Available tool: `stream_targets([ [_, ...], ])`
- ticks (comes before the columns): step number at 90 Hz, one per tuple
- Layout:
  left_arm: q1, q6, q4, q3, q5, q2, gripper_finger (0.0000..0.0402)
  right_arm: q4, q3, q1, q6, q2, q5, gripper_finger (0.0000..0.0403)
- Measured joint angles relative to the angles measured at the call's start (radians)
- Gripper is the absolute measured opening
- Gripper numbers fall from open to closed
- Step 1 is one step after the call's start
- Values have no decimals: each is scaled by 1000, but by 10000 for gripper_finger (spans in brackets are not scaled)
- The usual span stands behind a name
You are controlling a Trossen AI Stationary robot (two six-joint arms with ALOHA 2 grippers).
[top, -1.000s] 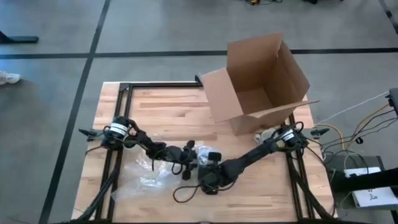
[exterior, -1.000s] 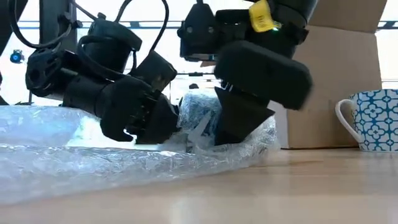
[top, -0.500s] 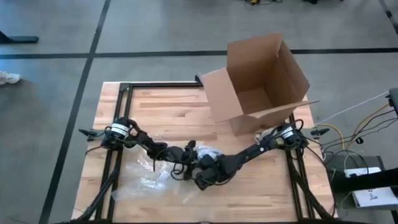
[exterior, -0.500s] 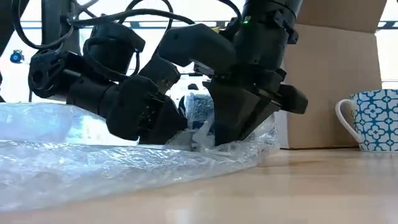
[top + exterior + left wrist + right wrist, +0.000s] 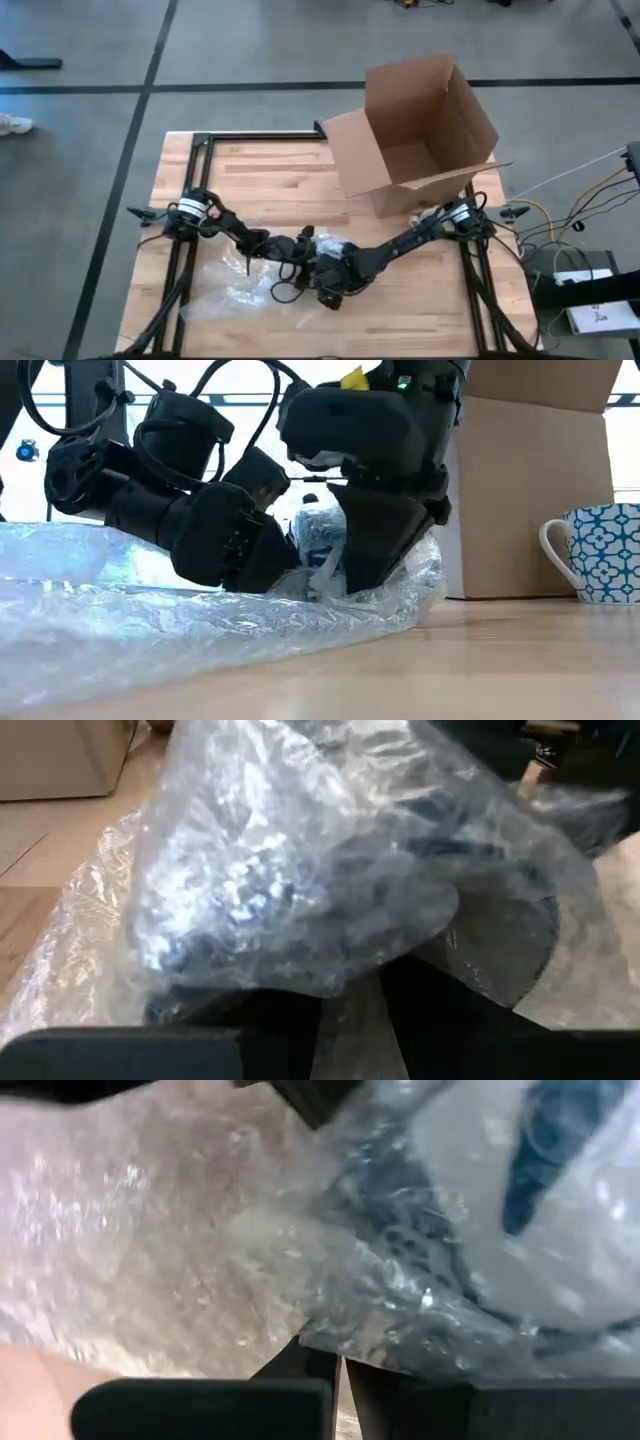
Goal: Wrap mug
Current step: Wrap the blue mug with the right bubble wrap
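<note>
— Evidently fragile: the mug (image 5: 318,532), mid-table amid slippery, soft bubble wrap (image 5: 130,610), sits between the left gripper (image 5: 240,550) and right gripper (image 5: 370,555).

— Grips?

— Right's fingers pinch the film nearly closed; left's, I cannot tell. Best hold the body, not the film.

— Containers?

— Cardboard box (image 5: 420,130) looks empty; a second mug (image 5: 592,552) waits beside it.

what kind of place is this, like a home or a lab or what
Probably a robotics lab or workshop, not a home. A wooden table on a black metal frame stands on a bare grey floor marked with dark lines, and loose cables trail off to equipment beside it. An open cardboard box sits on the table.
</note>
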Motion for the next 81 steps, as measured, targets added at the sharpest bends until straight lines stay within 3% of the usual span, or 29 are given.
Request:
stream_targets([
  [20,0,0,-9,0,-12,0,98,-16,2,44,-270,-19,23,0],
  [38,0,-1,-14,0,-21,0,98,-102,87,111,-389,-26,47,0],
  [58,0,-2,-14,-1,-25,1,98,-189,192,163,-468,-31,361,0],
  [81,0,-2,-14,-1,-29,2,98,-109,40,131,-440,-31,267,0],
])
